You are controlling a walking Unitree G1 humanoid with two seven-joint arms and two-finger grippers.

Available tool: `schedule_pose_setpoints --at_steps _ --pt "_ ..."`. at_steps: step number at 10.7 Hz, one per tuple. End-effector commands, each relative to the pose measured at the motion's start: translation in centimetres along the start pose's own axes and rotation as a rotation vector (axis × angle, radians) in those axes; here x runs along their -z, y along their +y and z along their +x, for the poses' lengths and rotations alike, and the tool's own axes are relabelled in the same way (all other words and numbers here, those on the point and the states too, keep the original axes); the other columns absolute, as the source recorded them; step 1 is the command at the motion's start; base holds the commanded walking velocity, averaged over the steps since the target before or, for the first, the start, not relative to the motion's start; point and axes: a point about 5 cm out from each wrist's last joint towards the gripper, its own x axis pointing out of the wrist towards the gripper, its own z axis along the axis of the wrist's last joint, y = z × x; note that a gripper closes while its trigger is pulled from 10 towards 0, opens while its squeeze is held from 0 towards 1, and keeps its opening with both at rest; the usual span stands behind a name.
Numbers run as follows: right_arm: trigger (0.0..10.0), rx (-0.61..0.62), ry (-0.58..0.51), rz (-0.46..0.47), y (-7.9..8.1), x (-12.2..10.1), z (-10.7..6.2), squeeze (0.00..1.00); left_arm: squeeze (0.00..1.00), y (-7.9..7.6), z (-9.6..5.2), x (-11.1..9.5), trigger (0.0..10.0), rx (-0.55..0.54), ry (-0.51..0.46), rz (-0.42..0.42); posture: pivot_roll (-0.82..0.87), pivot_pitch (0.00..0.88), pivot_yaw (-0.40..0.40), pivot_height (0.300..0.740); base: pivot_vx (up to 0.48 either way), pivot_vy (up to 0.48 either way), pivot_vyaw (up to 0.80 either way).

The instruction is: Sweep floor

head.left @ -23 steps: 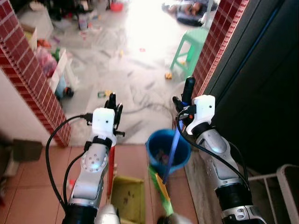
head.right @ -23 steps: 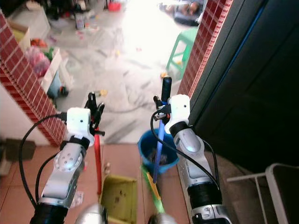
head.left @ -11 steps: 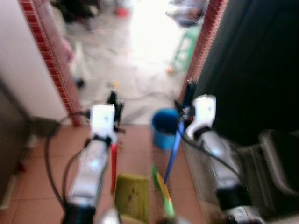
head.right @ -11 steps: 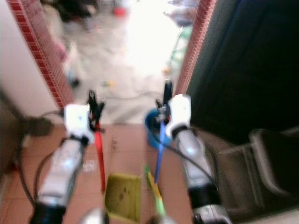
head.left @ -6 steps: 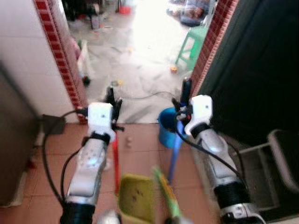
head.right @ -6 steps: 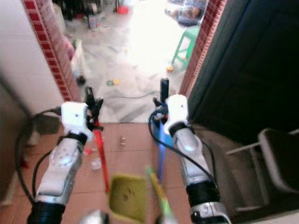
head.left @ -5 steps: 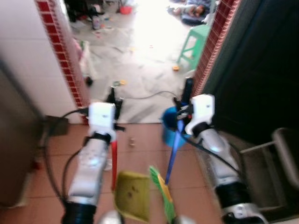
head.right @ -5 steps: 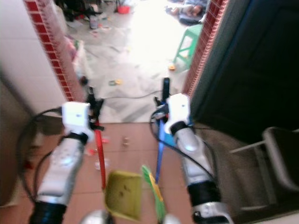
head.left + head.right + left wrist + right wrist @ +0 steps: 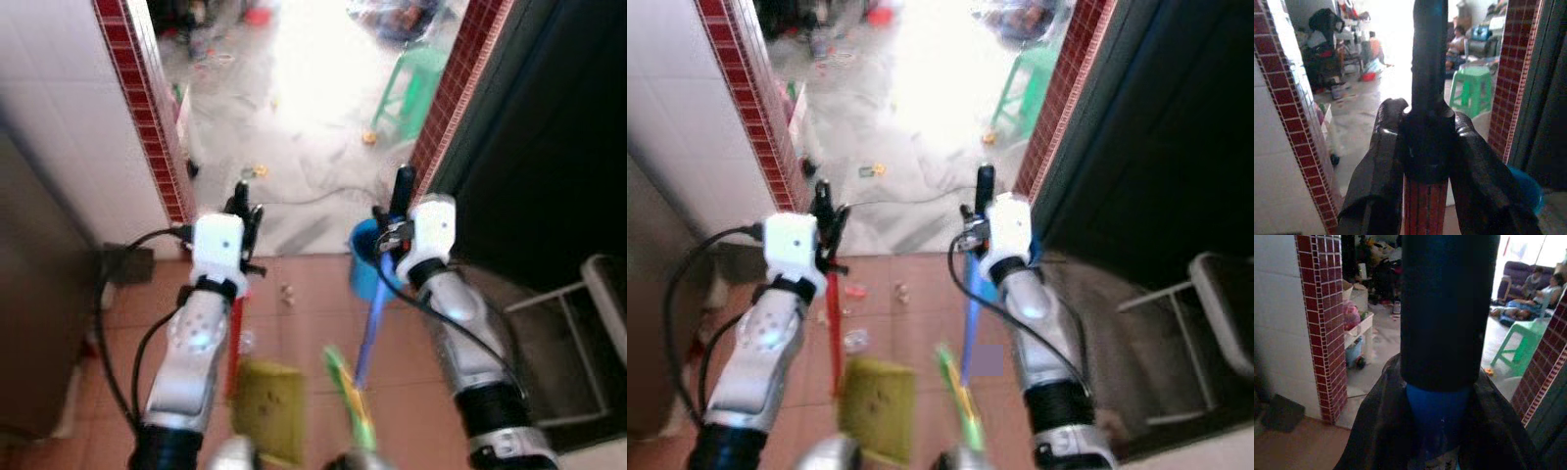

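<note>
Two grippers hold tools over the near tiled floor: the left gripper pinches the red dustpan handle, the yellow dustpan low between the arms; the right gripper clamps the blue broom handle. A blue bucket stands just beyond.

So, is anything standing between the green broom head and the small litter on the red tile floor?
Nothing visible does. The green broom head hangs beside the yellow dustpan; the small litter lies ahead on bare red tiles. The blue bucket stands aside, right.
</note>
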Motion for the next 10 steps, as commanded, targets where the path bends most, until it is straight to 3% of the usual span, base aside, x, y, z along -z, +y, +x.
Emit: schedule_pose_setpoints --at_steps 1,4,5,6,7,10 --pt "10.0 -0.009 -0.051 -0.018 0.4 -1.2 0.6 0.00 0.00 0.6 0.3 -1.5 10.0 -0.015 -0.066 0.019 0.02 0.002 -0.062 0.740 0.000 0.480 0.00" --pt "10.0 0.001 -0.052 -0.025 0.4 -1.1 0.6 0.00 0.00 1.4 0.2 -1.9 10.0 -0.071 -0.099 0.059 0.03 0.003 -0.054 0.740 0.000 0.114 0.00" --pt "10.0 0.011 -0.052 -0.033 0.4 -1.1 0.7 0.00 0.00 2.2 0.1 -1.5 10.0 -0.147 -0.082 0.083 0.03 0.013 -0.050 0.740 0.000 0.000 0.00" --pt "10.0 0.027 -0.046 -0.040 0.3 -0.9 0.5 0.00 0.00 3.2 -0.2 -1.2 10.0 -0.264 -0.064 0.175 0.04 0.022 -0.051 0.740 0.000 0.000 0.00" --pt "10.0 0.026 -0.027 -0.052 0.3 -0.6 0.3 0.00 0.00 3.8 -0.5 -1.0 10.0 -0.298 -0.069 0.201 0.04 0.028 -0.061 0.740 0.000 0.000 0.00" --pt "10.0 0.017 -0.026 -0.055 0.4 -0.7 0.7 0.00 0.00 3.6 -0.7 -1.0 10.0 -0.276 -0.091 0.144 0.05 0.034 -0.076 0.740 0.000 0.000 0.00"
